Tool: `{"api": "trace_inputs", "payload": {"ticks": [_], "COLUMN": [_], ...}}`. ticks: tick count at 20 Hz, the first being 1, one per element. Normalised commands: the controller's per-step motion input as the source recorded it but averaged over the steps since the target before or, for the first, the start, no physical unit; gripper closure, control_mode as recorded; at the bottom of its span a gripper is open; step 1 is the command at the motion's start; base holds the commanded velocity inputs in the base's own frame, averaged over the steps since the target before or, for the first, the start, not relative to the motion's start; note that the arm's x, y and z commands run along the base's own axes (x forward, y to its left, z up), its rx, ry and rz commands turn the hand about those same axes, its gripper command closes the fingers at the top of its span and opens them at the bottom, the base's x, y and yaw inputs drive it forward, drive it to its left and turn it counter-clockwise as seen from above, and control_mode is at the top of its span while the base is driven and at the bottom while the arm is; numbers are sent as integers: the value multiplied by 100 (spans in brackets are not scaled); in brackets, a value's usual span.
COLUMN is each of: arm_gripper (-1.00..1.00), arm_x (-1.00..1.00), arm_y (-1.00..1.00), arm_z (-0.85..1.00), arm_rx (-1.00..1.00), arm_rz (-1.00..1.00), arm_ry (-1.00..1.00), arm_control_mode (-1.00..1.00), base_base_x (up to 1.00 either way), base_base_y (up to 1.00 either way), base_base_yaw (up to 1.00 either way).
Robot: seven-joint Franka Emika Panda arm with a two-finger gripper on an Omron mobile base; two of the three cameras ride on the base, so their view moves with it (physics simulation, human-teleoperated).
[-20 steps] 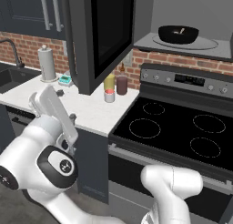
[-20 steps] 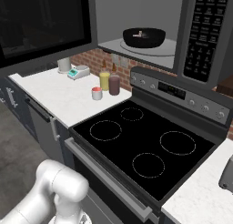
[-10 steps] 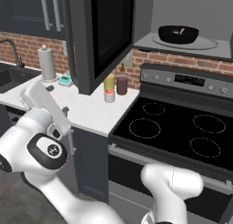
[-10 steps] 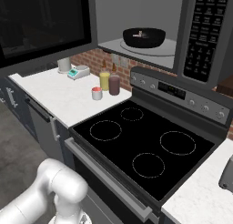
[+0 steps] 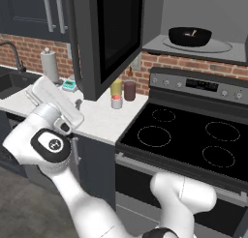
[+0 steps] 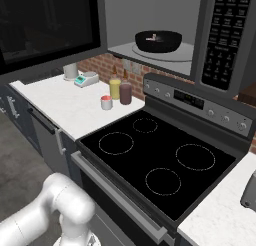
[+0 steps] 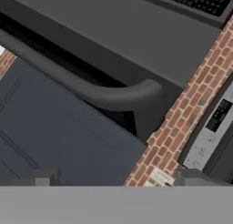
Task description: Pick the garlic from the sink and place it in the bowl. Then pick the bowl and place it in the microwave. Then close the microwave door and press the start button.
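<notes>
Worktop: white speckled stone worktop (image 5: 99, 117), at 9 o'clock of the black glass stove (image 5: 189, 141).
On it: small red-lidded jar (image 5: 116, 102), yellow bottle (image 5: 116, 87), dark brown bottle (image 5: 129, 89), teal kitchen scale (image 5: 69, 84), white paper-towel roll (image 5: 49, 65).

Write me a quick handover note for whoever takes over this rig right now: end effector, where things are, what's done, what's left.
End effector: fingertips apart, nothing between them, facing the microwave door.
Bowl sits on the turntable inside the microwave, with something small and pale in it, likely the garlic.
Microwave door stands open.
Done: garlic in bowl, bowl in microwave.
Left: close the door, press start.
</notes>
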Motion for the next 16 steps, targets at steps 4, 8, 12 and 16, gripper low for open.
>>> {"api": "trace_inputs", "payload": {"ticks": [4,8,12,16], "arm_gripper": [-100,-100,-100,-100], "arm_x": [96,80,11,-11], "arm_y": [2,0,-20,-72], "arm_z": [-38,-32,-1,8], "arm_rx": [1,8,7,13], "arm_rz": [-21,-17,-15,-11], "arm_ry": [-18,-6,-18,-38], "arm_control_mode": [-100,-100,-100,-100], "base_base_x": [0,0,0,0], "base_base_y": [0,0,0,0], "base_base_yaw": [0,0,0,0]}}
